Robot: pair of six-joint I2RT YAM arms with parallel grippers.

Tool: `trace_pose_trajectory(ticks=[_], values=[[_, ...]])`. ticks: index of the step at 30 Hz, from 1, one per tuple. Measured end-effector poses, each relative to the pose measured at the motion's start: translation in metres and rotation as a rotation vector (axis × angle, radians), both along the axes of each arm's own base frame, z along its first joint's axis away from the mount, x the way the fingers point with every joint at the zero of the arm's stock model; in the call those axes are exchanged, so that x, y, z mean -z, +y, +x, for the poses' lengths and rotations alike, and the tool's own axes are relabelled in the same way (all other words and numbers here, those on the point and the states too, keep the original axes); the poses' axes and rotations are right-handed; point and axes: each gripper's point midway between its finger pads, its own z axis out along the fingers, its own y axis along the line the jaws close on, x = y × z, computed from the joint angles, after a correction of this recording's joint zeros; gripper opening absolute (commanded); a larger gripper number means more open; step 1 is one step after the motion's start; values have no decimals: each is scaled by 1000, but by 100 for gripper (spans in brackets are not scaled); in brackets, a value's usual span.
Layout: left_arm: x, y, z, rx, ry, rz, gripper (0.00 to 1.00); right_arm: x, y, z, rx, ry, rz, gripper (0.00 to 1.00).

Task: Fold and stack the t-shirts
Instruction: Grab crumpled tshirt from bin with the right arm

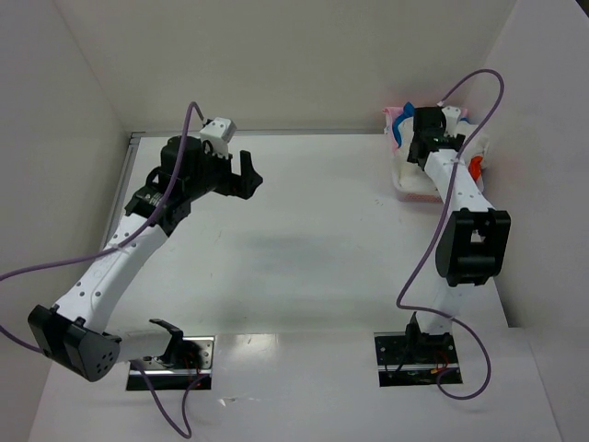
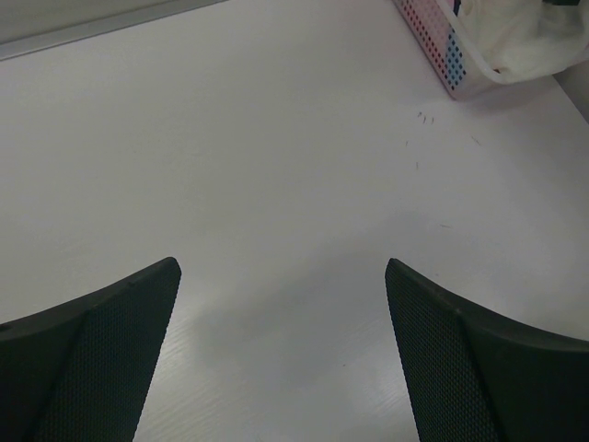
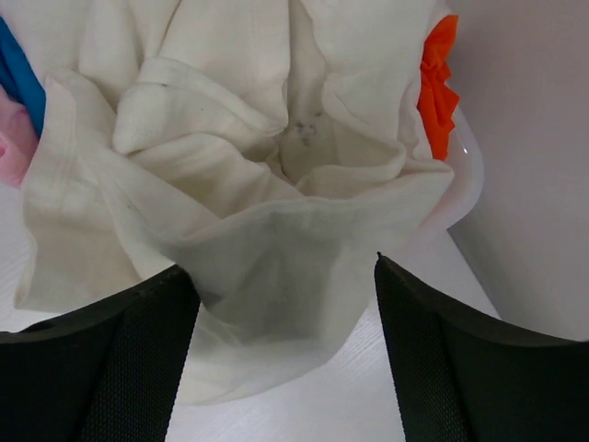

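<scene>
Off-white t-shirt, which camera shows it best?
Right wrist: the off-white t-shirt fills the frame, bunched, folds clear. Top external shows scraps behind the right arm; left wrist only a corner in the basket.

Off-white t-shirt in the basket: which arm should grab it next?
Right. The right fingers are open directly above the off-white t-shirt; the left fingers, also open, face bare table with the basket far off.

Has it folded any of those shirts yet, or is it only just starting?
Just starting. Done: nothing; the off-white t-shirt, blue t-shirt, orange-red t-shirt and pink t-shirt all lie crumpled in the basket. In hand: the right fingers stand open over the off-white one, gripping nothing; the left fingers are open above the table. Remaining: lifting out, folding and stacking every shirt.
</scene>
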Motion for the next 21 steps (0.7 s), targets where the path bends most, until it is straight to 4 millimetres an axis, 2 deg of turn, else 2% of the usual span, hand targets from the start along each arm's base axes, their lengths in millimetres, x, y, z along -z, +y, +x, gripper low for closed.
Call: trace_pose_trajectory(ticks=[1,2,4,5,6,8,10,15,18,21], values=[[2,0,1,-1,7,1,100,1,0,1,-1,0,-6,68],[5,-1,2,-2,15,2,100,3,0,2,-4,2,-9,49],[8,-1,3,-2,26,6,100,11,0,5,-13,13,-11,29],[9,-2,3,-2,28,7,100,15,1,6,-17,17,-5,15],[9,-1,3,-2,28,7,100,20,2,6,-23,24,-1,11],[9,-2,3,-2,27,7,100,25,5,8,-31,28,12,10],[9,-1,3,-2,28,7,100,26,7,10,-40,25,24,3],[15,-5,5,13,46,8,100,9,17,18,-72,-24,44,1],[29,-17,10,65,90,6,100,-23,38,32,-141,-101,80,0],[43,-32,13,144,136,2,100,-74,68,35,-234,-231,141,0]])
